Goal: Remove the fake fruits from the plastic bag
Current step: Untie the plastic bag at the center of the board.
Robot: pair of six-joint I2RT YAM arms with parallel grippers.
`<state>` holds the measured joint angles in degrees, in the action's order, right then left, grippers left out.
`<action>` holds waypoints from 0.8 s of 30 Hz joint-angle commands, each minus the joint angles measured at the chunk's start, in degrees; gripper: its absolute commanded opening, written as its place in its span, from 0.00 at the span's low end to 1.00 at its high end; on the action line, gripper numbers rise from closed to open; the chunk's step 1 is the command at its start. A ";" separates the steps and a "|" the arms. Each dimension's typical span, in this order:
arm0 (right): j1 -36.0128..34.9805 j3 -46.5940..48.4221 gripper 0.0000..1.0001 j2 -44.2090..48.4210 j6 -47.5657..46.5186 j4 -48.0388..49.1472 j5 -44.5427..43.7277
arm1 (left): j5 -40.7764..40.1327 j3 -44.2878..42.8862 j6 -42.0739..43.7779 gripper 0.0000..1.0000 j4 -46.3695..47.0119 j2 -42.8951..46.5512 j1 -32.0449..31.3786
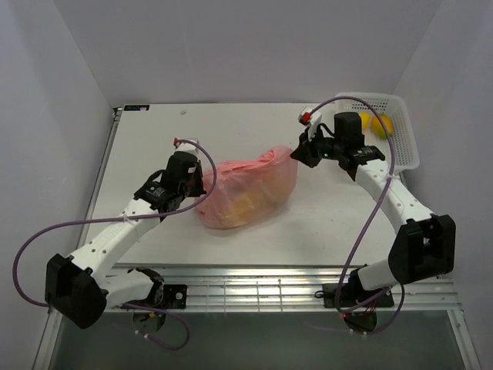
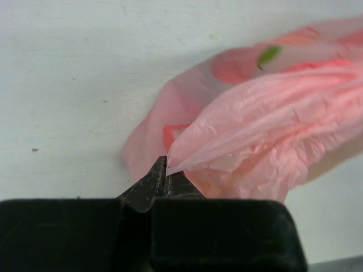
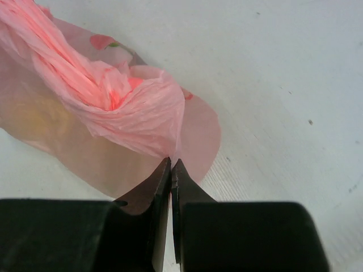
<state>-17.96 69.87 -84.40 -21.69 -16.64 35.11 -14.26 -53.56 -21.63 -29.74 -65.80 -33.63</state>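
Left gripper [image 2: 166,171] is pressed together on a pinch of pink film at the left end of the plastic bag [image 1: 248,187]. Right gripper [image 3: 171,165] is likewise clamped, on a gathered fold at the bag's far-right end. The bag lies mid-table [image 1: 154,139] between the two arms, slumped, with its top edge drawn between the two pinches. Fake fruits [image 1: 237,206] are inside it, just a yellowish blur through the film on the near side; can't tell which fruits. None are out yet, and I can't tell where the bag mouth is. White basket [image 1: 406,146] sits far right with yellow items [image 1: 380,126], well apart from the bag. Risks, as a judgement: both holds are thin tip pinches on slick film, so a hard pull could slip a grip or tear the bag. Lifting both ends together would just pool the fruits in the middle. Tipping one end fast could send round fruits rolling off the near table edge.
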 commanded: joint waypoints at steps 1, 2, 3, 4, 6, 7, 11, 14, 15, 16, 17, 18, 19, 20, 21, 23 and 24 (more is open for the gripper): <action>1.95 -3.68 0.08 5.29 10.79 10.58 -5.84 | -2.88 0.82 -5.70 0.00 1.68 1.20 6.98; 2.39 -4.64 0.08 6.17 11.66 10.67 -6.98 | -2.36 1.17 -5.97 0.00 2.57 1.20 7.60; 2.75 -6.57 0.08 7.57 14.20 10.84 -8.38 | -1.31 1.61 -7.45 0.00 3.27 1.20 8.31; 3.01 -7.45 0.08 8.19 15.96 10.76 -11.18 | -1.03 1.79 -8.16 0.00 4.33 1.11 8.84; 4.50 -10.26 0.08 9.68 19.91 10.76 -13.74 | 0.63 1.88 -9.65 0.00 4.95 1.03 10.68; 5.20 -11.23 0.08 10.22 23.94 10.84 -14.97 | 1.07 1.97 -11.14 0.00 5.39 1.11 11.64; 7.06 -16.68 0.08 12.24 31.35 14.34 -9.21 | 5.63 2.23 -17.03 0.00 6.00 0.76 13.50; 6.97 -21.95 0.08 12.68 37.75 23.20 2.65 | 13.45 4.68 -20.81 0.00 10.39 1.20 13.94; 6.88 -22.57 0.08 12.51 38.30 24.02 4.25 | 14.17 4.78 -21.08 0.00 10.92 1.20 14.03; 6.79 -22.75 0.08 12.51 37.43 23.77 5.65 | 18.52 4.61 -20.74 0.00 11.88 1.29 14.03; 6.53 -22.50 0.08 12.77 35.16 21.76 5.23 | 20.22 4.17 -19.95 0.00 12.68 1.46 14.03; 6.44 -22.32 0.08 13.20 34.18 20.87 4.88 | 21.89 3.90 -18.47 0.00 13.03 1.81 14.03; 6.44 -21.97 0.08 13.38 33.39 19.99 4.96 | 24.08 3.64 -17.06 0.00 14.86 2.08 14.03; 6.44 -21.36 0.08 13.56 32.95 18.85 5.05 | 28.72 3.46 -15.65 0.00 15.75 2.34 14.03; 6.35 -21.26 0.08 13.73 32.68 18.49 5.31 | 30.07 3.38 -14.51 0.00 16.37 3.04 14.03; 6.09 -21.09 0.08 14.70 32.59 18.31 5.58 | 31.05 2.68 -12.14 0.02 14.98 4.01 14.03; 6.00 -21.09 0.08 14.96 32.59 18.23 5.58 | 30.87 2.24 -12.12 0.13 14.97 4.01 14.03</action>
<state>-11.42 46.96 -71.83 11.20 0.10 38.06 10.04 -49.15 -36.91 -17.02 -64.95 -19.70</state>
